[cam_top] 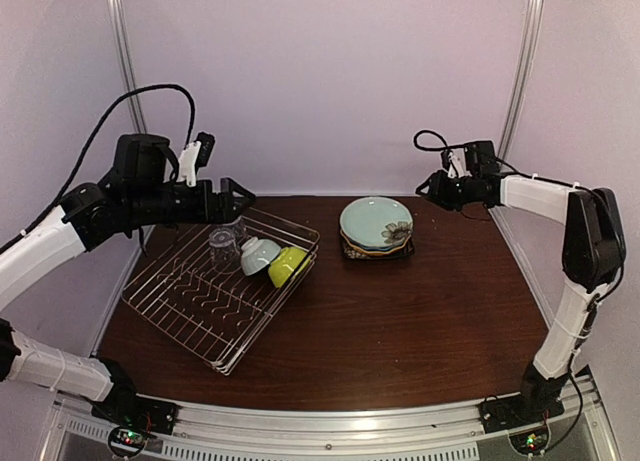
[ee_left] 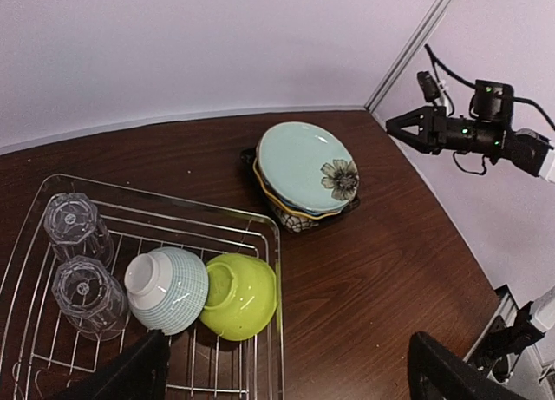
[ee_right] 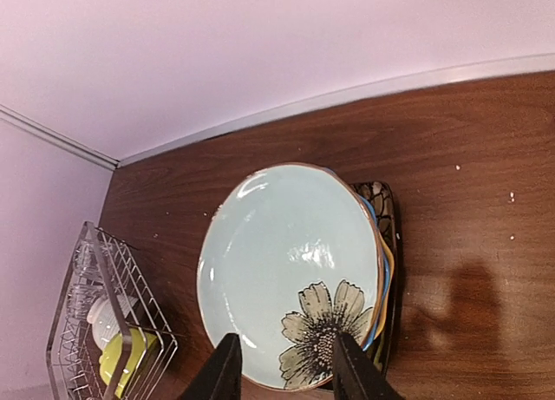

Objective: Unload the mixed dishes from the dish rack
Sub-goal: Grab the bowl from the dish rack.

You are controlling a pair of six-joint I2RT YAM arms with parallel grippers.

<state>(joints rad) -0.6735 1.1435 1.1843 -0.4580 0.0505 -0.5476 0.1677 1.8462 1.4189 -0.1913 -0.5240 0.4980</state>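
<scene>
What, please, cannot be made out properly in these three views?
Lower plates: all views, covered by the pale teal plate; only rims show.
Two glasses: top view, clear and partly under the left gripper; hard to tell apart.
Dish rack, near end: left wrist view, cut off by the bottom edge.
Lime-green bowl: right wrist view, small, behind the rack's wires.

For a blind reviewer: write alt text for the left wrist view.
A wire dish rack holds two clear glasses, a small pale bowl and a lime-green bowl. Beside it on the dark table sits a stack of plates, pale teal flower-marked plate on top; the right arm's fingers hover at upper right.
</scene>
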